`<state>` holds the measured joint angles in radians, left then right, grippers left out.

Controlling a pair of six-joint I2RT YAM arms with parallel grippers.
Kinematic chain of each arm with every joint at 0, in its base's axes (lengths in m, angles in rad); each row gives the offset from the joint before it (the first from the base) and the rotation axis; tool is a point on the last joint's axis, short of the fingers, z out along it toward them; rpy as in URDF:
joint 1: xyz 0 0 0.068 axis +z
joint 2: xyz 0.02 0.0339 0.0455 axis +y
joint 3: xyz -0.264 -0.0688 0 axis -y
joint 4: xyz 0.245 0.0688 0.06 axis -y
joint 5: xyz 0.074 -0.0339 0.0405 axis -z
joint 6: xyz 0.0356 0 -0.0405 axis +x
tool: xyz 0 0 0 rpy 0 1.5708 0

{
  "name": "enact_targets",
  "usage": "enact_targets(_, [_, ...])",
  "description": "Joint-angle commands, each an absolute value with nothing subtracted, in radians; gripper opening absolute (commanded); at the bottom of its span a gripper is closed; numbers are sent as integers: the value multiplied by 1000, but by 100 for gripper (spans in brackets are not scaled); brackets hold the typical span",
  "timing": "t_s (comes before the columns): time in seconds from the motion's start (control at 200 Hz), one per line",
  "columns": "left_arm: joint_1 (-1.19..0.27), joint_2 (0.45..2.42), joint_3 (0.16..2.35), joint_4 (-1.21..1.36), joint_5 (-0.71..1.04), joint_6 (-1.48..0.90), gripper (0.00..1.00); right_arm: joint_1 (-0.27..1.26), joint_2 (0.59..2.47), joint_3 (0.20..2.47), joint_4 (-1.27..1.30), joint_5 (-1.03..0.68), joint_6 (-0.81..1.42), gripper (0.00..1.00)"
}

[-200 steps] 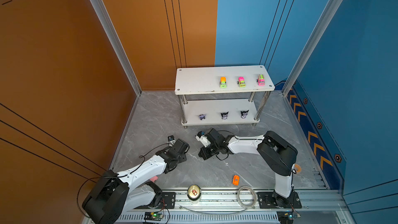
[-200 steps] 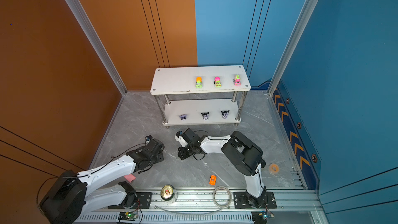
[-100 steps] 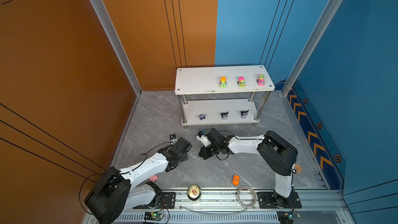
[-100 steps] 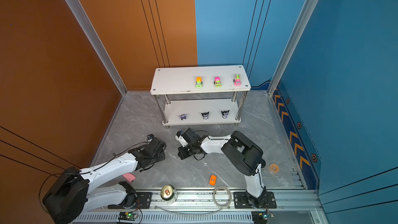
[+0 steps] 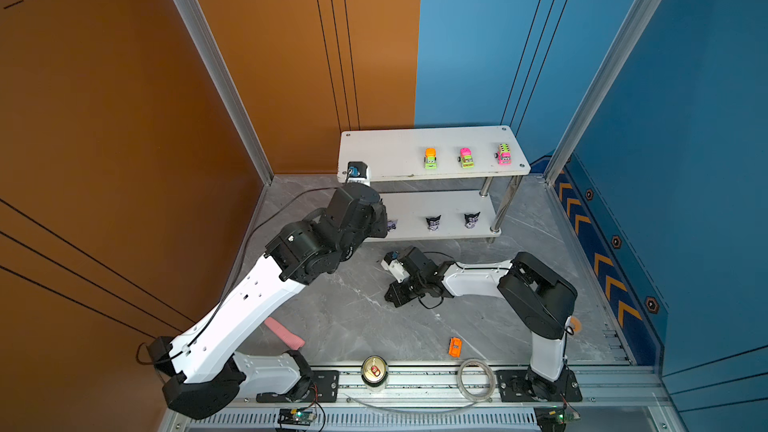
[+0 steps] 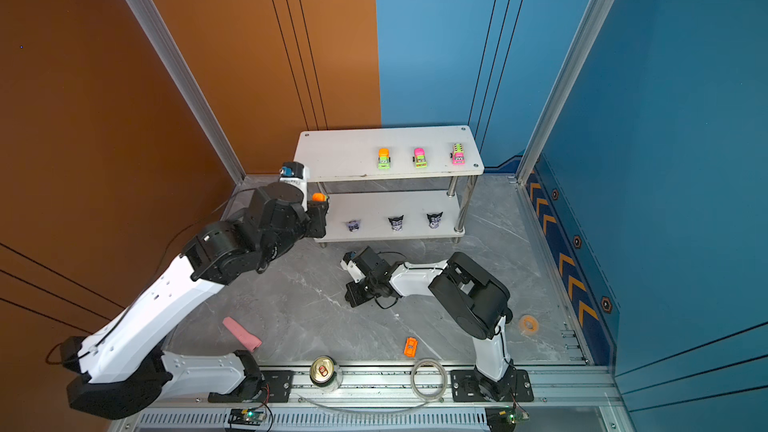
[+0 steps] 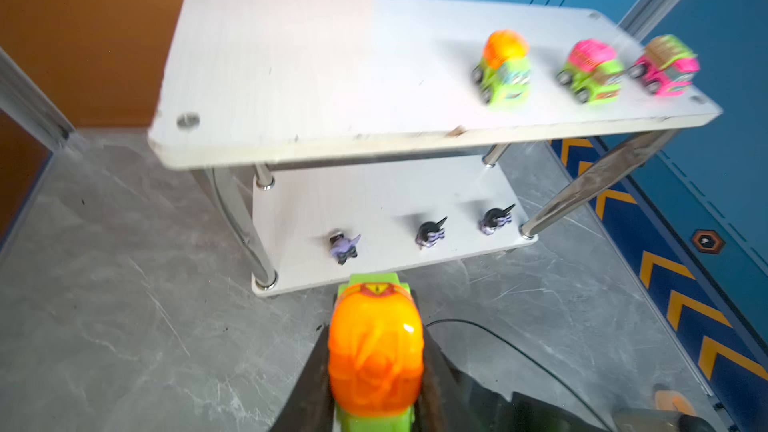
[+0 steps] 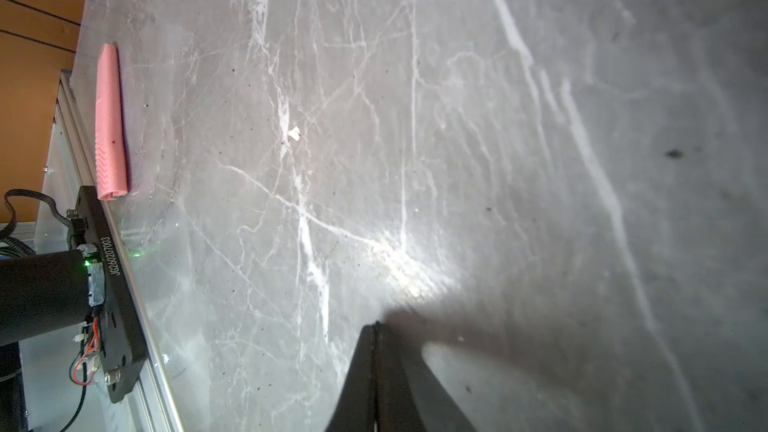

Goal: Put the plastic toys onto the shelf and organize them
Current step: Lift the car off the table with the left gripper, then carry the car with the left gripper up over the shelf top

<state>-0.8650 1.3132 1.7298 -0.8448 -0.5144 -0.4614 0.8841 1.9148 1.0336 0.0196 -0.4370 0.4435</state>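
Black plate (image 8: 118,297) reads "JG260207003"; left claw (image 7: 375,328) grips toy car (image 7: 376,359).

Back wall half orange (image 5: 270,56), half light blue (image 5: 469,35), thin black lines down both. Darker blue side wall (image 5: 698,139) on right, orange chevron strip (image 5: 602,272) along its foot. Aluminium corner posts (image 5: 208,60). Grey marble-look bench (image 5: 365,326), bright glare patch (image 8: 407,272) in right wrist view.

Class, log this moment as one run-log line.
left claw: shut on orange-green toy car, near shelf | right claw: shut, empty | orange car: on tabletop
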Motion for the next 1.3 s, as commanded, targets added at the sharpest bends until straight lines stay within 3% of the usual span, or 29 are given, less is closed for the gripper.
enact_targets(0.0, [-935,1470,1950,-1006,-666,-282,16,880,1925,1012,8,-433,460,5])
enact_targets(0.195, [-955,1714,2319,-1042,-716,-124,17,881,1916,1006,10,-431,462,5])
enact_targets(0.446, [-867,1871,2509,-1053,-674,-104,16,880,1913,1003,11,-428,466,6])
enact_targets(0.911, [-670,1937,2504,-1054,-469,-258,17,887,1925,1009,6,-425,470,6])
enact_targets(1.292, [-645,1999,2526,-1054,-399,-299,18,885,1935,1015,-2,-425,469,6])
